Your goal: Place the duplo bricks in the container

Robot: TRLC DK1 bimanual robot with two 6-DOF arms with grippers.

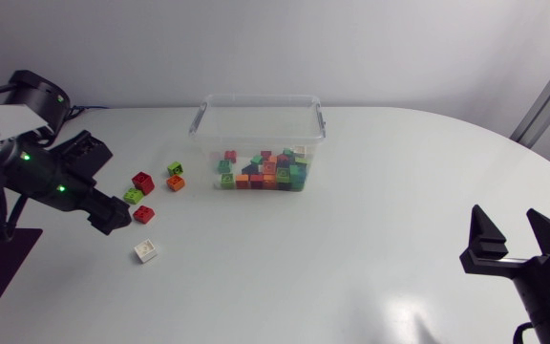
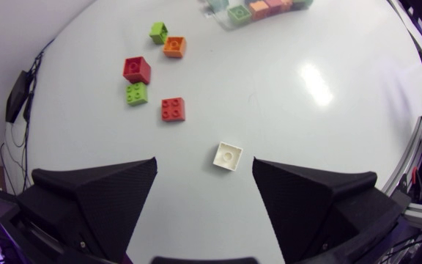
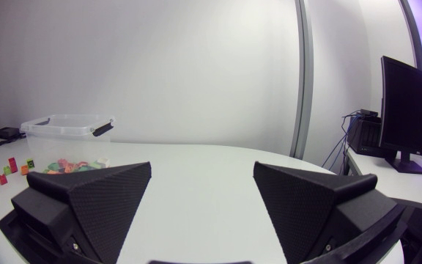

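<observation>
- left gripper (image 1: 117,220): fingers open, holding nothing; white brick (image 1: 145,250) on the desk (image 1: 351,248) at its 5 o'clock.
- right gripper (image 1: 509,239): fingers open, empty.
- container (image 1: 256,124): many bricks (image 1: 265,170) inside.

White brick (image 2: 228,156) — bare table (image 1: 370,210) all round; red brick (image 2: 172,108), green brick (image 2: 136,94) close together beyond; container (image 1: 261,99) open-topped.

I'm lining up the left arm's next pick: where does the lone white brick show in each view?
Head view: white brick front-left of the container, just past the left gripper.
Left wrist view: just ahead of the gap between the open fingers.
Right wrist view: tiny, far off beside the right gripper, nearer than the coloured bricks.
Shared landmark: the container.
</observation>
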